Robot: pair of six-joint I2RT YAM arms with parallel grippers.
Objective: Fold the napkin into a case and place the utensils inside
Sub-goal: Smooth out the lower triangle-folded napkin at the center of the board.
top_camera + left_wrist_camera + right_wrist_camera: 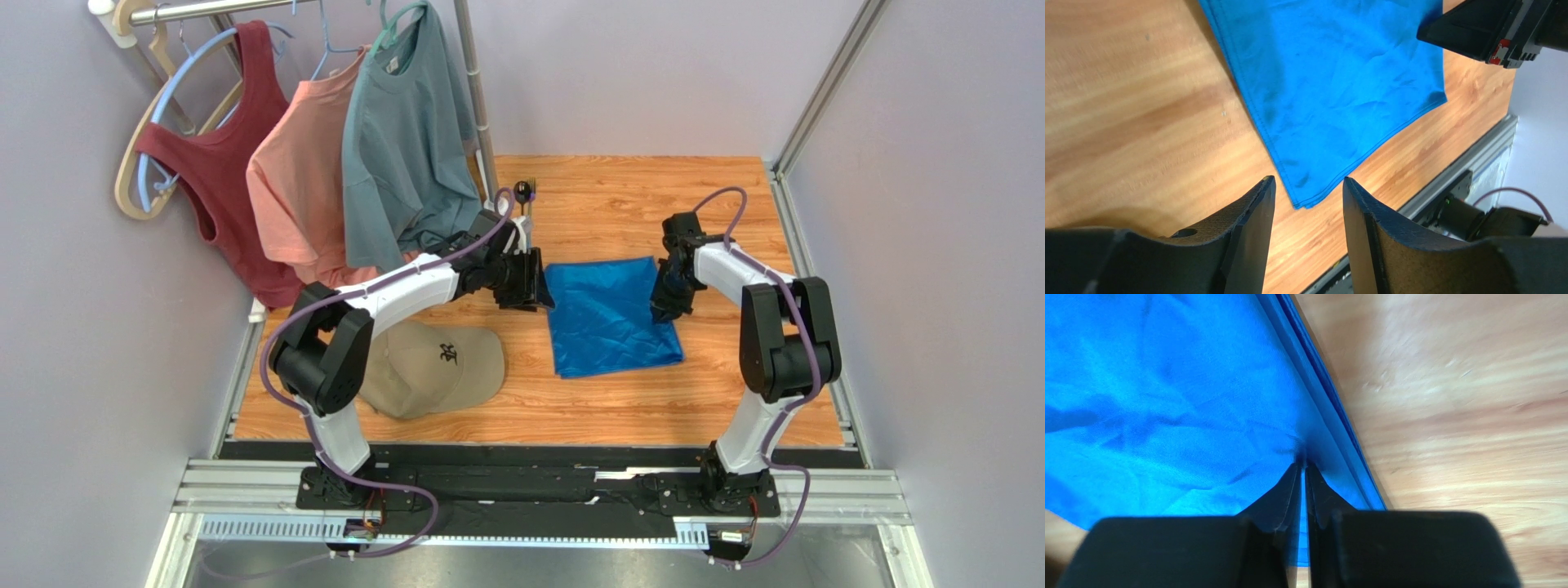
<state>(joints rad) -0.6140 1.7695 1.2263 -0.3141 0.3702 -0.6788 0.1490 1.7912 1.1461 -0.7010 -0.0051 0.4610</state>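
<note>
The bright blue napkin (pixel 611 316) lies flat on the wooden table, folded into a rough square with layered edges (pixel 1333 435). My left gripper (pixel 530 284) hangs by its left edge. Its jaws (pixel 1308 184) stand open, and the near left corner (pixel 1309 193) lies on the table just past the tips with nothing between them. My right gripper (pixel 669 300) is down on the napkin's right edge. Its jaws (pixel 1303 467) are shut to a thin slit, with the cloth puckered at the tips. A dark spoon bowl (pixel 524 190), one of the utensils, shows behind the left arm.
A tan cap (pixel 429 365) lies near the left arm's elbow. A red tank top (pixel 233 159), a pink shirt (pixel 301 172) and a grey-teal T-shirt (pixel 405 135) hang from a rack at the back left. A metal rail (pixel 803 257) bounds the table's right side.
</note>
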